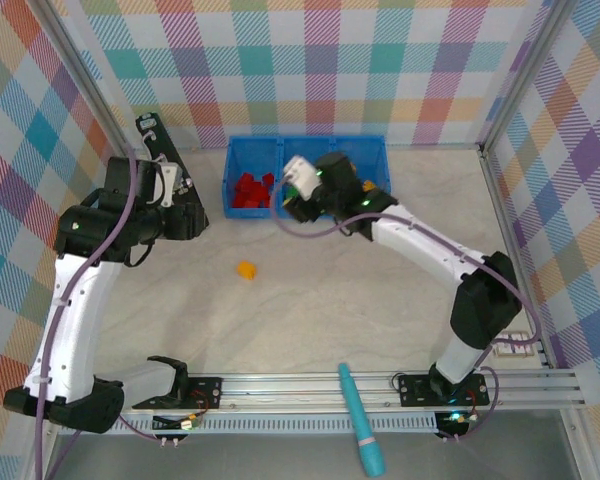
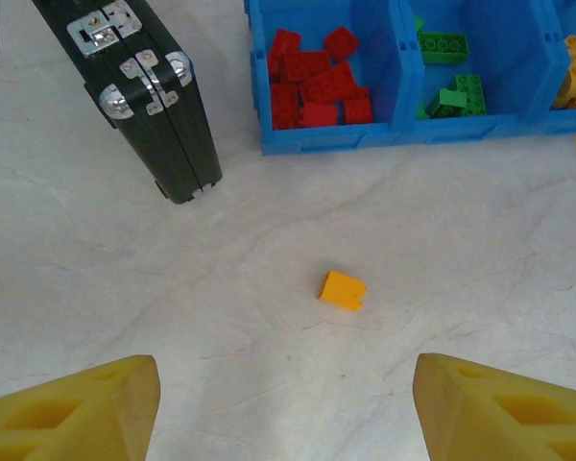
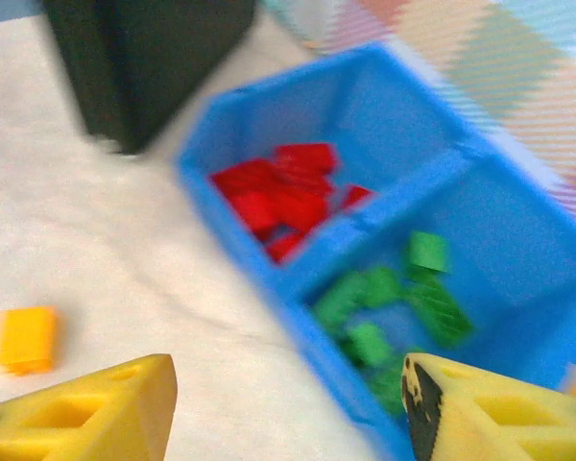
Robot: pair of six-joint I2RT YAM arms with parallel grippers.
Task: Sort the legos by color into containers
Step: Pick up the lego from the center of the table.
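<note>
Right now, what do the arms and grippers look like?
Both the left arm and right arm have white shells, black joints and purple cables. The left gripper and right gripper have yellow wedge-shaped fingers with triangular cutouts.

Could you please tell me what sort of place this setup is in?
Most likely a robotics lab test cell: plaid fabric walls enclose the tabletop, an aluminium rail edges its near side, and a blue tray holds sorted legos.

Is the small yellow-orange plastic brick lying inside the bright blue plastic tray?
No, the yellow-orange brick lies on the pale table, apart from the blue tray.
</note>
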